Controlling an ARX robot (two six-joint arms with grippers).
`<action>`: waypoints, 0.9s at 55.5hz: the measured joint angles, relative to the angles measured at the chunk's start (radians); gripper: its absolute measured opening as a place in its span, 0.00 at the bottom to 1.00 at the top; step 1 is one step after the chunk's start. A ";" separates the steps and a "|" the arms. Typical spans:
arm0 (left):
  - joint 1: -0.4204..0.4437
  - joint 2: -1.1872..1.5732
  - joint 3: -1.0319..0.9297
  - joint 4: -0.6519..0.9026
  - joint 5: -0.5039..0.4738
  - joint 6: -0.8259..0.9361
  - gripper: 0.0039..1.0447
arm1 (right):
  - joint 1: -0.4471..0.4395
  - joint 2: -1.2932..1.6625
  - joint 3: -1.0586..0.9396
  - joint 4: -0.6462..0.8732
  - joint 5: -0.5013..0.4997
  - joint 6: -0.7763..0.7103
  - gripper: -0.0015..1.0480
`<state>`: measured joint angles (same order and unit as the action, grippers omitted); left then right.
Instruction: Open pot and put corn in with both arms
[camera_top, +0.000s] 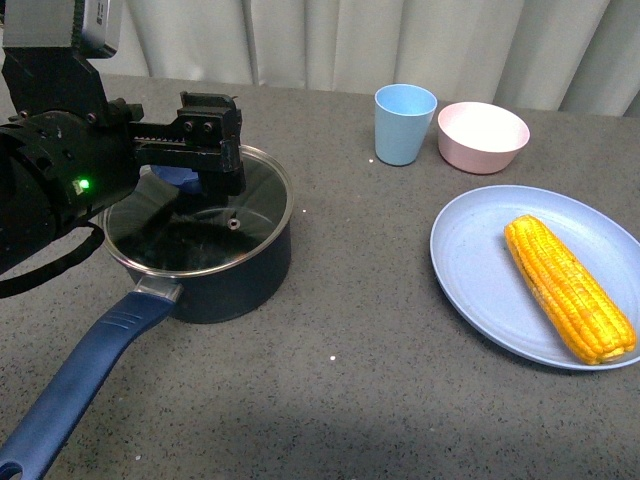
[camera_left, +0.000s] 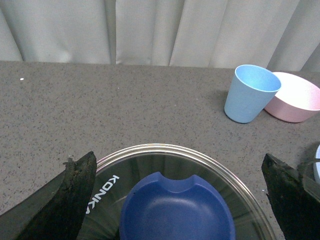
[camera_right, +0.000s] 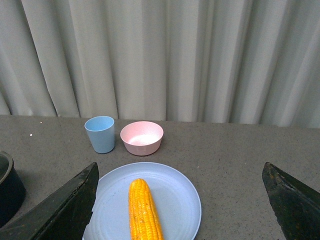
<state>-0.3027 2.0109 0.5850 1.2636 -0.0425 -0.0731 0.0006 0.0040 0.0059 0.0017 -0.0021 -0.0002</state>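
Observation:
The dark pot (camera_top: 225, 275) stands at the left with its long blue handle (camera_top: 85, 375) toward the front and its glass lid (camera_top: 215, 225) on. My left gripper (camera_top: 195, 160) hovers open just over the lid, its fingers (camera_left: 75, 195) spread either side of the blue knob (camera_left: 175, 210) without touching it. The yellow corn (camera_top: 570, 287) lies on a light blue plate (camera_top: 480, 270) at the right. In the right wrist view the corn (camera_right: 144, 210) sits below my open right gripper (camera_right: 180, 205), which holds nothing and is well above it.
A light blue cup (camera_top: 404, 124) and a pink bowl (camera_top: 482, 136) stand at the back, in front of a pale curtain. The pot's edge (camera_right: 7, 192) shows at the side of the right wrist view. Grey tabletop lies between pot and plate.

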 joint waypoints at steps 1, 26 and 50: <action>0.001 0.008 0.006 -0.002 -0.003 0.000 0.94 | 0.000 0.000 0.000 0.000 0.000 0.000 0.91; 0.003 0.094 0.055 -0.002 -0.003 0.023 0.94 | 0.000 0.000 0.000 0.000 0.000 0.000 0.91; -0.001 0.114 0.056 0.013 0.002 0.039 0.61 | 0.000 0.000 0.000 0.000 0.000 0.000 0.91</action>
<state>-0.3035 2.1250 0.6411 1.2762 -0.0410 -0.0345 0.0006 0.0040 0.0059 0.0017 -0.0021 -0.0002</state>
